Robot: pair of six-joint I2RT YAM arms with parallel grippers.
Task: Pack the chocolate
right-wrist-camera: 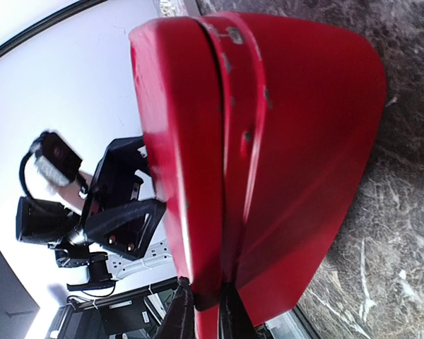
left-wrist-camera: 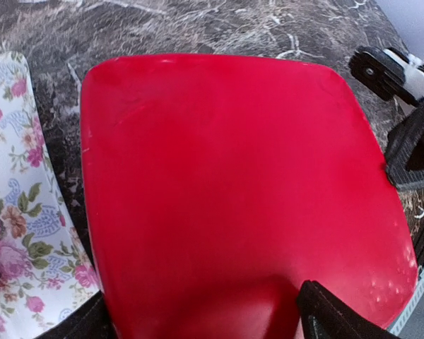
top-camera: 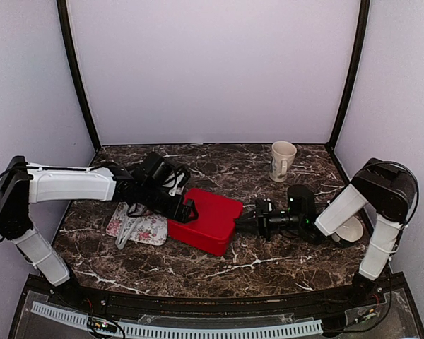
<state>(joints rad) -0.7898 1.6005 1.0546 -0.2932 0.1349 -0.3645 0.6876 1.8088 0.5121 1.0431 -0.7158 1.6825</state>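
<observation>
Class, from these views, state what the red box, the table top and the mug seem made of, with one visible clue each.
Red box: likely plastic, glossy; soft highlights, scuffed rim.
Table top: marble or marble-look, dark brown with white veins; cannot tell which.
Mug: probably glazed ceramic, cream, slightly shiny.

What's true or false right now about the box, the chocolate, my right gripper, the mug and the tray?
1. The red box has its lid on. True.
2. Chocolate balls lie loose on the table. False: none shows in any view.
3. The right gripper has the box's edge between its fingers. True.
4. The mug lies tipped on its side. False: it stands upright at the back of the table.
5. The floral tray sits on the right arm's side of the box. False: it is on the left arm's side.
</observation>
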